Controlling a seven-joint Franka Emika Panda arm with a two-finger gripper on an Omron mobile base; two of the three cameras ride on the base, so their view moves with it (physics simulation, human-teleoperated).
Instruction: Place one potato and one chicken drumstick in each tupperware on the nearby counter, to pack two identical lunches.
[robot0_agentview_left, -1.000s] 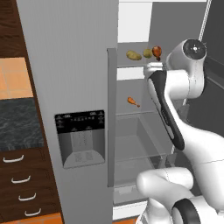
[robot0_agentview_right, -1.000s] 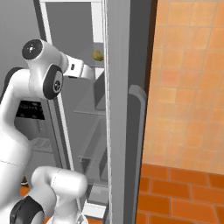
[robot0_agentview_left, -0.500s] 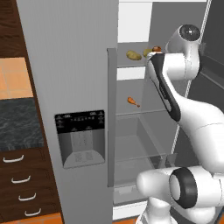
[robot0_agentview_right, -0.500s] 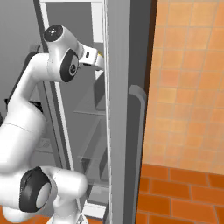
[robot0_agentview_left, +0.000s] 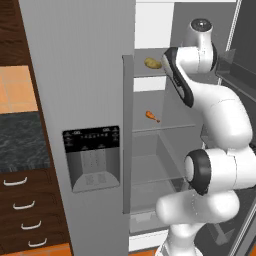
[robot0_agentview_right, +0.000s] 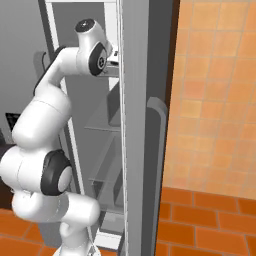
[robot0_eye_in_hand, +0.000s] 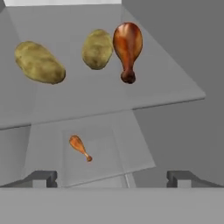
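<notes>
In the hand view, two potatoes (robot0_eye_in_hand: 39, 62) (robot0_eye_in_hand: 97, 49) and a brown chicken drumstick (robot0_eye_in_hand: 127, 48) lie on the fridge's upper glass shelf (robot0_eye_in_hand: 166, 87). A second, smaller-looking drumstick (robot0_eye_in_hand: 79, 146) lies on the shelf below. My gripper (robot0_eye_in_hand: 112, 179) is open and empty, hovering short of the upper shelf, with its fingertips (robot0_eye_in_hand: 41, 178) wide apart. From the left base view, one potato (robot0_agentview_left: 152, 63) and the lower drumstick (robot0_agentview_left: 152, 116) show beside my raised arm (robot0_agentview_left: 200, 75). The counter (robot0_agentview_left: 22, 142) lies at the far left. The tupperware is out of view.
The closed grey fridge door with its dispenser (robot0_agentview_left: 92, 157) stands left of the open compartment. An open door (robot0_agentview_right: 137, 125) flanks my arm on the right. Dark drawers with pale handles (robot0_agentview_left: 22, 205) sit under the counter. Orange tiled wall (robot0_agentview_right: 215, 100) lies to the right.
My arm has risen and swung deeper into the fridge, carrying the hand up to the top shelf; it now hides the upper drumstick from the left base view. The jaws stayed open.
</notes>
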